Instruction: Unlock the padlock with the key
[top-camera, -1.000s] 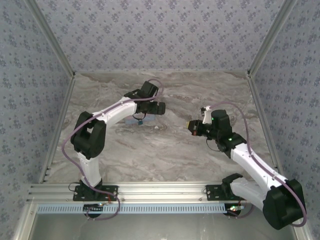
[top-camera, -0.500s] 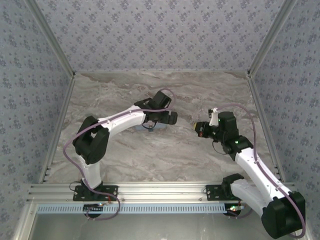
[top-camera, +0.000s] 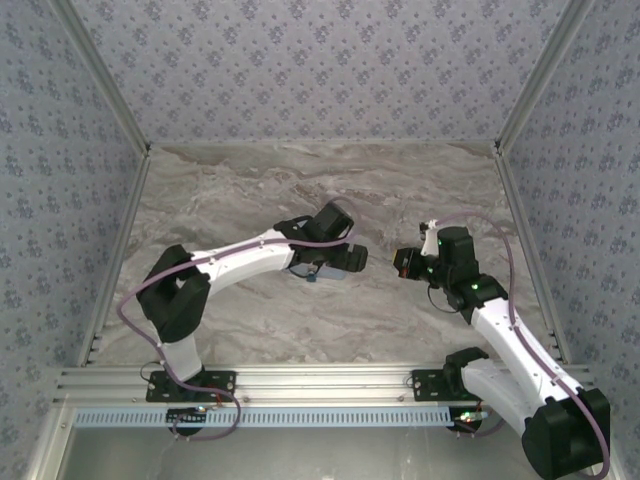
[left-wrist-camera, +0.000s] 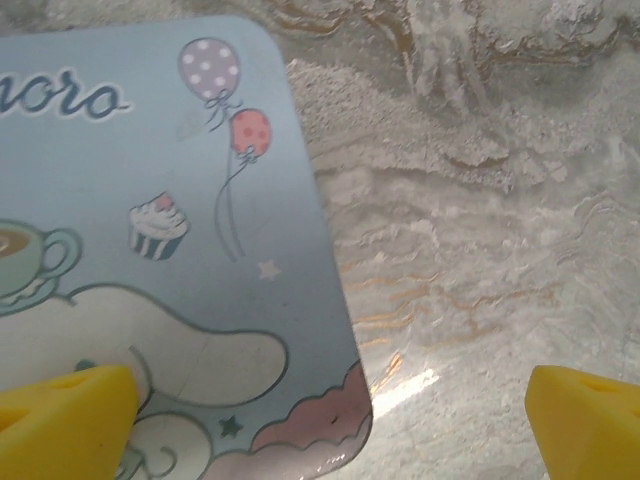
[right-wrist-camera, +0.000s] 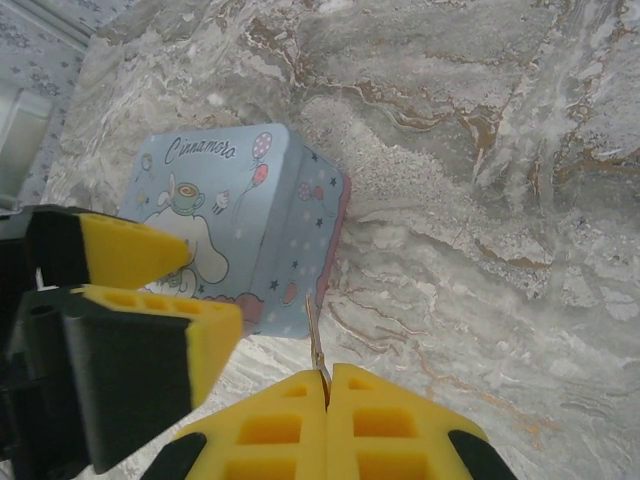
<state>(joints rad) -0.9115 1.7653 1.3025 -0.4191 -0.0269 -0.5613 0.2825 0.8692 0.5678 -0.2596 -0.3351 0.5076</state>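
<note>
**Key Poised Short of Tin as Lock Shows at Front Edge**

The right fingers are pressed together on the key. Its thin silvery blade runs straight out from their tips, its long axis aimed at the nearest lower corner of the tin. The blade's tip stands just short of that corner. The tin lies ahead of these fingers and to their left, pale blue with a cartoon print, lid up and flat on the counter.

The left fingers are spread wide and hold nothing. They straddle a rounded corner of the lid, one tip over the print and the other over bare stone, so the left arm is the nearer of the two to the tin.

The padlock is small but can be picked out here. It hangs at the tin, on its front side. The coming move likely turns on finding its keyhole and bringing the blade in line with it.

The counter is grey veined marble, glossy enough to throw a glare spot. Beyond it rise walls papered in a small blue floral pattern.
</note>
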